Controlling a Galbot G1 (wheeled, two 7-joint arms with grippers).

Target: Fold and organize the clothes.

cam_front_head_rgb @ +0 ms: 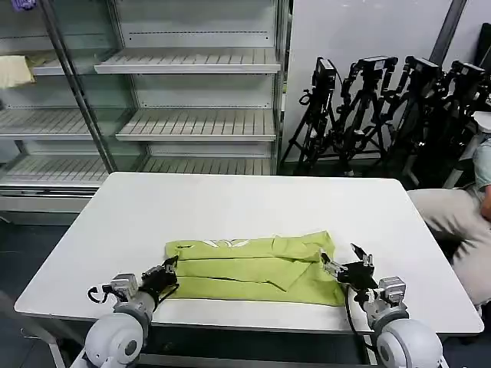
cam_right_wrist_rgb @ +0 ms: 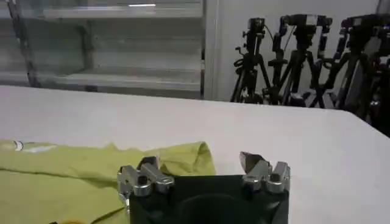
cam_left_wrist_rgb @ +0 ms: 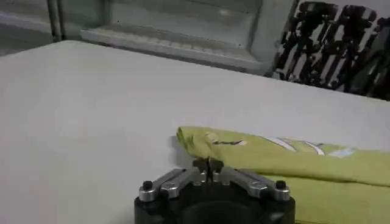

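Observation:
The clothes, one lime yellow-green T-shirt point(cam_front_head_rgb: 253, 268), lie folded into a long band across the near half of the white table point(cam_front_head_rgb: 230, 203). My left gripper point(cam_front_head_rgb: 168, 272) sits low at the band's left end. In the left wrist view the left gripper point(cam_left_wrist_rgb: 207, 163) is shut, its tips pressed together right at the edge of the T-shirt point(cam_left_wrist_rgb: 286, 158), with the fabric pinched between them. My right gripper point(cam_front_head_rgb: 343, 263) is at the band's right end. From the right wrist, the right gripper point(cam_right_wrist_rgb: 200, 165) is open, with the corner of the T-shirt point(cam_right_wrist_rgb: 91, 167) just beyond one finger.
A metal shelving rack point(cam_front_head_rgb: 192, 115) stands behind the table, with a pale cream cloth point(cam_front_head_rgb: 15, 70) on an upper shelf at far left. Black tripods point(cam_front_head_rgb: 383, 107) crowd the back right. A seated person point(cam_front_head_rgb: 460, 222) is at the right edge. The table's far half is bare.

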